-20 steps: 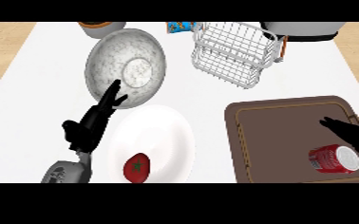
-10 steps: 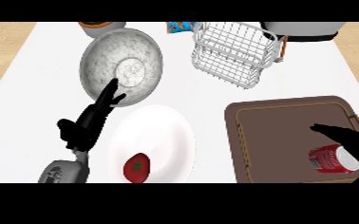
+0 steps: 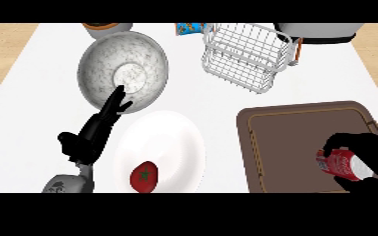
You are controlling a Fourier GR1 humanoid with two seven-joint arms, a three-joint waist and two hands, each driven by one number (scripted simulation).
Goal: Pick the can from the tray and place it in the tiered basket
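A red and white can (image 3: 342,163) lies on the brown tray (image 3: 288,140) at the lower right. My right hand (image 3: 354,144) is over the can's upper side with its fingers curled round it, partly hiding it. The white wire tiered basket (image 3: 246,55) stands at the back, above the tray. My left hand (image 3: 94,130) rests open at the left, fingers pointing up over the rim of a speckled bowl.
A grey speckled bowl (image 3: 124,71) sits at the back left. A white plate (image 3: 164,145) with a red tomato (image 3: 145,176) lies in front of it. A small blue packet (image 3: 190,29) and a grey appliance (image 3: 319,31) are along the back edge.
My right hand has moved left and down onto the can and curled round it. The left hand has stayed where it was.
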